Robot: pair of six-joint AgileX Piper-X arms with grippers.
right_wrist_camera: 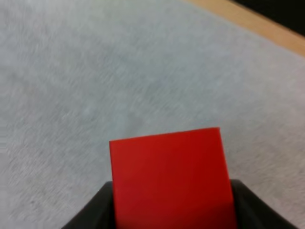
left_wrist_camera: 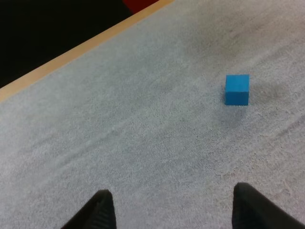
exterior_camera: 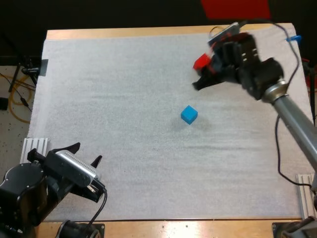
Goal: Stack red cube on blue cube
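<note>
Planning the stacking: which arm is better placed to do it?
Right: the right end effector holds the red cube near the blue cube; the left end effector sits open and empty, farther away.

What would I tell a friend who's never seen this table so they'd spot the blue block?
Start at the white mat covering the wooden table. Slightly right of its middle, a small blue cube sits alone. Unlike the red cube, clamped in the right gripper farther back, it rests untouched.
</note>
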